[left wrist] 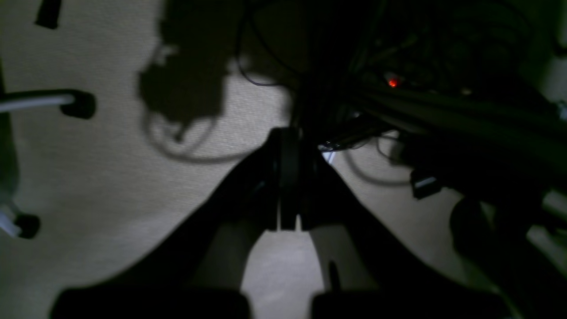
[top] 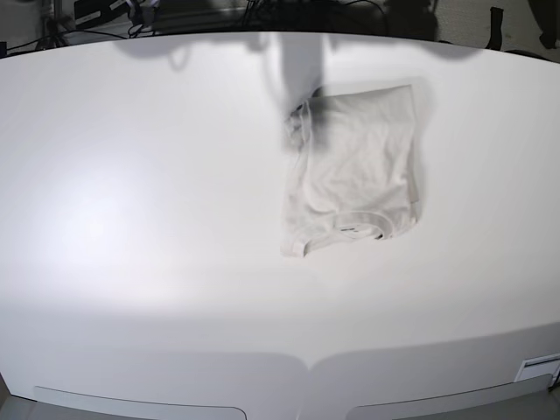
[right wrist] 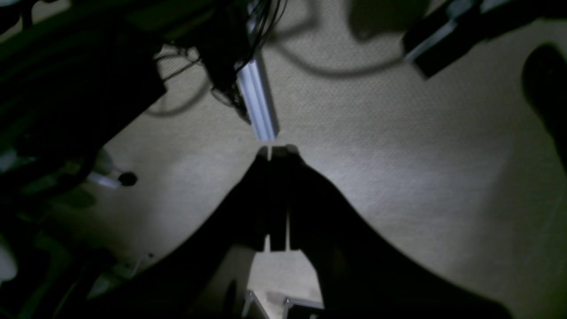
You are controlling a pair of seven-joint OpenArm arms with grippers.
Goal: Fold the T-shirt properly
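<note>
T-shirt (top: 354, 171): soft matt cloth, creased. Table (top: 131, 219): smooth white, slight sheen. Floor (right wrist: 398, 146): rough carpet.

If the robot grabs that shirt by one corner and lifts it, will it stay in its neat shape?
Probably not. The T-shirt is soft, creased cloth lying in loose folded layers, so it would likely droop and fall open. It looks thin, so it is probably light for its size. Pushed across the smooth white table, it would more likely slide and bunch up than roll.

Both the left hand (left wrist: 288, 177) and right hand (right wrist: 277, 195) have dark, black tapering fingers.
</note>
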